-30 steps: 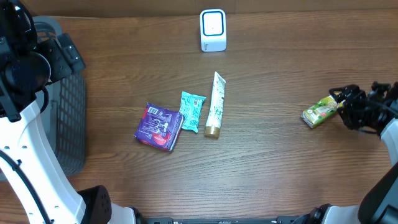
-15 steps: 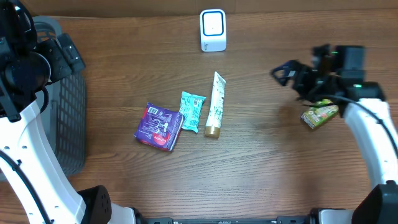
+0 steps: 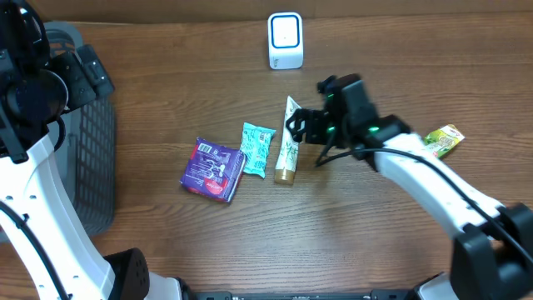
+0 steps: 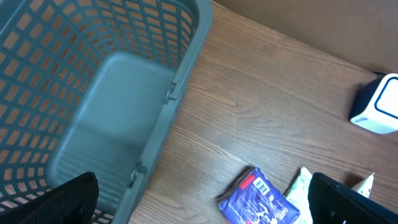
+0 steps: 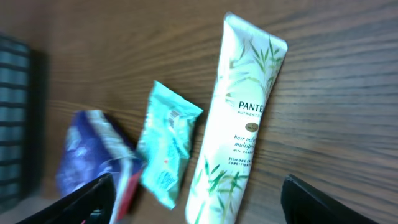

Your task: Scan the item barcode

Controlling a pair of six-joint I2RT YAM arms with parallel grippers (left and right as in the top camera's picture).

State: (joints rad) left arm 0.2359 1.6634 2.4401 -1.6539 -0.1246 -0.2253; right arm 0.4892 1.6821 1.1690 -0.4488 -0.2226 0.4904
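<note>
Overhead, the right gripper (image 3: 300, 127) hovers with its jaws spread wide and nothing between them. The white tube (image 3: 288, 143) lies flat on the table just at its 8 o'clock, cap end toward 6 o'clock. At 9 o'clock of the tube lie a teal sachet (image 3: 257, 148) and then a purple packet (image 3: 213, 170). The scanner (image 3: 285, 40) stands at 12 o'clock. A green packet (image 3: 442, 139) lies well apart at 3 o'clock. The left gripper (image 4: 205, 208), also wide open and empty, is high above the grey basket (image 4: 124, 93).

A grey basket (image 4: 93, 81) fills the left, beside a purple packet (image 4: 258, 202) and white scanner (image 4: 380, 106) on the table (image 4: 267, 106).
</note>
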